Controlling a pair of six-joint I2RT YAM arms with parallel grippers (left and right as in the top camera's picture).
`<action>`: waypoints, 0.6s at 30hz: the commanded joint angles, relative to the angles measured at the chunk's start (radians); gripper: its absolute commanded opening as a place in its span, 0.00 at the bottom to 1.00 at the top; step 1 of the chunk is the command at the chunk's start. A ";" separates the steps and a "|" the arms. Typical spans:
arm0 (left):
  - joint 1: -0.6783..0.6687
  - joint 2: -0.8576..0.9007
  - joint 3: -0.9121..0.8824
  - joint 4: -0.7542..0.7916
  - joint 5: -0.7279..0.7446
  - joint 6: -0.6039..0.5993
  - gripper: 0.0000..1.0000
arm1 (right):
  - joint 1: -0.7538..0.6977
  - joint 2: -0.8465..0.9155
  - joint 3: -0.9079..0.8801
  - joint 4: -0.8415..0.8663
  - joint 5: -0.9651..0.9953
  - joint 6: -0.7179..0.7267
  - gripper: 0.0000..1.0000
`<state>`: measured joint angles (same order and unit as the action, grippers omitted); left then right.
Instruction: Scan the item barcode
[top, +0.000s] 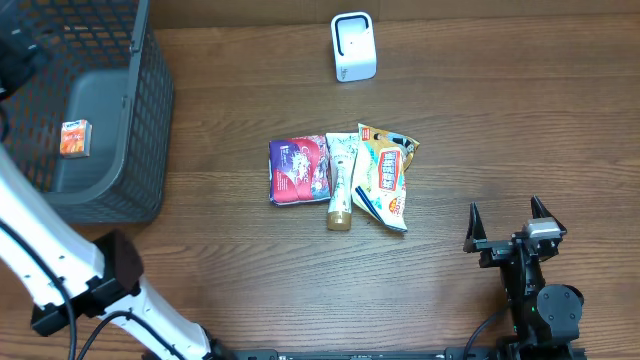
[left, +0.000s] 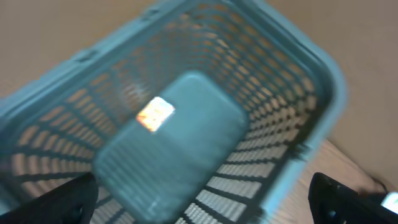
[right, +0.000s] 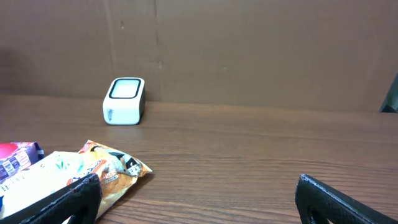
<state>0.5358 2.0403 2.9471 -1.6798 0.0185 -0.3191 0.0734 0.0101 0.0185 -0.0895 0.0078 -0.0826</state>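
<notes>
Overhead: tube (top: 341, 180) lay at 10 o'clock from right tool (top: 510, 222), long axis 12–6.
Nearer arm: right.
Tools: both spread wide, empty; left tool (left: 208, 202) over basket (left: 329, 81).

Even, soft light — left wrist view of the basket (left: 273, 124) motion-blurred, others sharp.

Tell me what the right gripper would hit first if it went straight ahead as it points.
Nothing on the table, it seems: the right gripper points over bare wood, well right of the snack packet and white scanner, towards the brown backdrop.
</notes>
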 joint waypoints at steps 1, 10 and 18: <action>0.026 0.015 -0.058 0.004 0.027 -0.019 1.00 | -0.002 -0.007 -0.011 0.007 0.006 -0.004 1.00; 0.020 0.061 -0.282 0.134 -0.035 -0.017 1.00 | -0.002 -0.007 -0.011 0.007 0.006 -0.004 1.00; 0.007 0.216 -0.314 0.177 0.004 0.188 0.99 | -0.002 -0.007 -0.011 0.007 0.006 -0.004 1.00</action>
<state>0.5575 2.2101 2.6408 -1.4952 0.0303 -0.2295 0.0734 0.0101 0.0185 -0.0898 0.0074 -0.0826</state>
